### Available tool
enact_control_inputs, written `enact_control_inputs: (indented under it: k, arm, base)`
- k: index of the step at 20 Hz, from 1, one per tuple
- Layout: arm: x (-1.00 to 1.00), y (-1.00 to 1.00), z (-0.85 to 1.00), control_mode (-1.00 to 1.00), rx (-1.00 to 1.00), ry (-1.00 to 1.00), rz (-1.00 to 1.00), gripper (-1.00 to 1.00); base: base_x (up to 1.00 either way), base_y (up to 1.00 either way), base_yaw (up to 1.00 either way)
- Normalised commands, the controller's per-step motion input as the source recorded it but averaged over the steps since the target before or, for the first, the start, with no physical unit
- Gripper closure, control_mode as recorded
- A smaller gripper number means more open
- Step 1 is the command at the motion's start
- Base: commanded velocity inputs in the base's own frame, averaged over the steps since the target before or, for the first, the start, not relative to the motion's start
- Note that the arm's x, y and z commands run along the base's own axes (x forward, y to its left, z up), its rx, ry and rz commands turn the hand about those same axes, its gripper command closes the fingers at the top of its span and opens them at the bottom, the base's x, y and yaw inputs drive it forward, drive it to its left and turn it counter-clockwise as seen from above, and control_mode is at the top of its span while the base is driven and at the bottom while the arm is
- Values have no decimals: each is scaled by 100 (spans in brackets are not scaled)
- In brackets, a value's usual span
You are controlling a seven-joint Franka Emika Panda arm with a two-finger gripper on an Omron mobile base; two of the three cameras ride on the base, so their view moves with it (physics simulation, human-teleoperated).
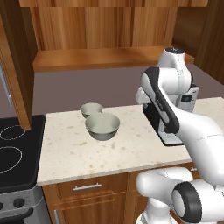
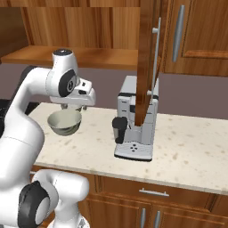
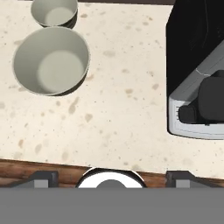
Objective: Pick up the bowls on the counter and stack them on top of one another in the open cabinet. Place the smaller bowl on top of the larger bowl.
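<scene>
The tool point(image 3: 112, 175) hangs above the front edge of the tabletop, looking straight down. Its two dark finger tips point(image 3: 41, 178) sit far apart at the bottom of the hand view, so it is spread wide and holds nothing.

Directly beneath it lies the tabletop point(image 3: 118, 109), a beige stone slab with brown speckles and a smooth matte face, over reddish wooden drawers point(image 1: 94, 186) with metal handles.

Two bowls are counted, both round, grey-green, glazed, with pale rims. The larger bowl point(image 3: 51, 60) stands upright, ahead of the tool and to its left, well apart from it. The smaller bowl point(image 3: 54, 12) stands just behind the larger one, farther from the tool; the two rims appear to touch or nearly touch, and I cannot tell which.

One coffee machine point(image 3: 199, 74), boxy, black and silver, stands ahead of the tool on its right.

Above and beyond the tool, one open cabinet point(image 1: 105, 39) of vertical-grain wood shows a flat shelf. One black stovetop point(image 1: 17, 148) lies far left.
</scene>
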Motion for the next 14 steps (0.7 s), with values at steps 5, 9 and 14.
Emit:
enact_control_inputs:
  k: [5,9,14]
  arm:
    - [-62,28,-7,-100,-4,-5,4,-100]
    - [-62,31,-9,-100,-2,-7,4,-100]
    - [-30,28,-4,-100,0,-8,3,-100]
  base:
    - [0,0,0]
    - [0,0,0]
    - [0,0,0]
